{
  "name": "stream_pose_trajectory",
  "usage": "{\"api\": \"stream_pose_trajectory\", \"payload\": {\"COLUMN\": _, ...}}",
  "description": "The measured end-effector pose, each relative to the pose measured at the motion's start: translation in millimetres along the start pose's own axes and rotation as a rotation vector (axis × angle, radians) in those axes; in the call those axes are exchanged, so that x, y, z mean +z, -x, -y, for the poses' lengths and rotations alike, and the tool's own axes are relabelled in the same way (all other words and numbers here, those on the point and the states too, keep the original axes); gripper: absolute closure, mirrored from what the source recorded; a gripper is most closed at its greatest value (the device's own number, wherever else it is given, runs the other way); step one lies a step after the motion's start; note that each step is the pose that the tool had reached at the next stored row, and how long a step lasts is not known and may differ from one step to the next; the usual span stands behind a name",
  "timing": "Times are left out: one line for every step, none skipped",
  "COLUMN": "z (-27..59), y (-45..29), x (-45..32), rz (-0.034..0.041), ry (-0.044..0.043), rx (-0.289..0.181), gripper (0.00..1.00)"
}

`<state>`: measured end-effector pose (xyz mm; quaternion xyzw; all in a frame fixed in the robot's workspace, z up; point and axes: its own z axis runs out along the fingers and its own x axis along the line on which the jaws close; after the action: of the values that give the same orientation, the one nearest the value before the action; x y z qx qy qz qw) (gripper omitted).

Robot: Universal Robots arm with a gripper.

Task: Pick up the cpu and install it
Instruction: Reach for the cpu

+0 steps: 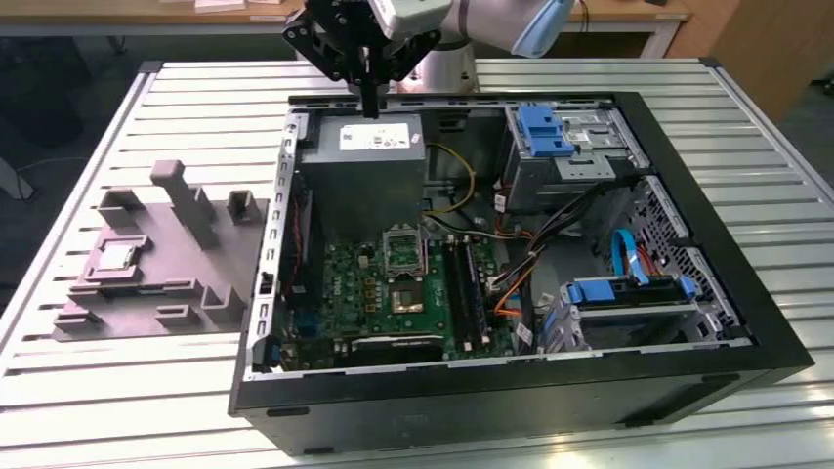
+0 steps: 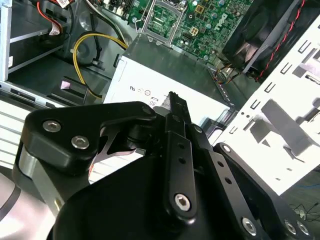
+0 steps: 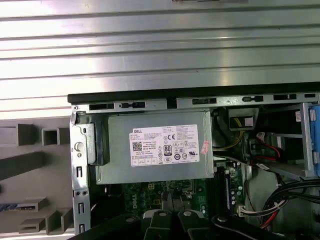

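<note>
Case wall: nearest in the exterior view I have the black side of the open computer case [image 1: 521, 396], lying on the slatted metal table [image 1: 78, 391].
Drive bay: just behind that wall, on the exterior view's right, I see a bay with a blue latch [image 1: 628, 290] among loose cables.
Motherboard: the green board [image 1: 378, 298] lies on the case floor, with a metal socket frame [image 1: 405, 250] towards its far edge.
Tray: a grey moulded tray [image 1: 170, 293] sits outside the case on the exterior view's left, just beside the case wall.
cpu: the cpu [image 1: 115, 258] lies flat in a square recess of that tray, pale top up, outside the case and well apart from the gripper.
Power supply: the grey box [image 1: 371, 171] stands just behind the socket frame, against the far case wall.
Gripper: my gripper [image 1: 371, 109] hangs over the power supply's far edge, pointing down. Its fingers are pressed together with nothing between them, as both wrist views also suggest.
</note>
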<state>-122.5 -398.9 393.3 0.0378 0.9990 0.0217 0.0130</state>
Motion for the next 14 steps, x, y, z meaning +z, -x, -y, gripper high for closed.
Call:
{"api": "stream_pose_trajectory", "payload": {"z": 0.0, "y": -0.1, "x": 0.0, "rz": 0.0001, "ry": 0.0001, "rx": 0.0, "gripper": 0.89}}
{"api": "stream_pose_trajectory", "payload": {"z": 0.0, "y": -0.2, "x": 0.0, "rz": 0.0, "ry": 0.0001, "rx": 0.0, "gripper": 0.89}}
{"api": "stream_pose_trajectory", "payload": {"z": 0.2, "y": -2.2, "x": 0.0, "rz": 0.0, "ry": 0.0, "rx": 0.0, "gripper": 0.89}}
{"api": "stream_pose_trajectory", "payload": {"z": 0.2, "y": -3.2, "x": 0.0, "rz": 0.0001, "ry": 0.0001, "rx": 0.0, "gripper": 0.89}}
{"api": "stream_pose_trajectory", "payload": {"z": 0.3, "y": -3.2, "x": -0.1, "rz": 0.0, "ry": 0.0001, "rx": 0.0, "gripper": 0.89}}
{"api": "stream_pose_trajectory", "payload": {"z": 0.3, "y": -3.2, "x": -0.1, "rz": 0.0001, "ry": 0.0001, "rx": 0.0, "gripper": 0.89}}
{"api": "stream_pose_trajectory", "payload": {"z": 0.3, "y": -3.2, "x": -0.1, "rz": 0.0, "ry": 0.0, "rx": 0.0, "gripper": 0.89}}
{"api": "stream_pose_trajectory", "payload": {"z": 0.2, "y": -3.3, "x": 0.0, "rz": 0.0001, "ry": 0.0001, "rx": 0.0, "gripper": 0.89}}
{"api": "stream_pose_trajectory", "payload": {"z": 0.3, "y": -3.4, "x": 0.0, "rz": 0.0001, "ry": 0.0, "rx": 0.0, "gripper": 0.89}}
{"api": "stream_pose_trajectory", "payload": {"z": 0.3, "y": -3.6, "x": 0.0, "rz": 0.0, "ry": 0.0001, "rx": 0.0, "gripper": 0.89}}
{"api": "stream_pose_trajectory", "payload": {"z": 0.3, "y": -4.0, "x": 0.0, "rz": 0.0, "ry": 0.0001, "rx": 0.0, "gripper": 0.89}}
{"api": "stream_pose_trajectory", "payload": {"z": 0.3, "y": -4.3, "x": 0.0, "rz": 0.0, "ry": 0.0001, "rx": 0.0, "gripper": 0.89}}
{"api": "stream_pose_trajectory", "payload": {"z": 0.4, "y": -4.8, "x": -0.1, "rz": 0.0, "ry": 0.0, "rx": 0.0, "gripper": 0.89}}
{"api": "stream_pose_trajectory", "payload": {"z": 0.5, "y": -5.6, "x": -0.1, "rz": 0.0, "ry": 0.0, "rx": 0.0, "gripper": 0.89}}
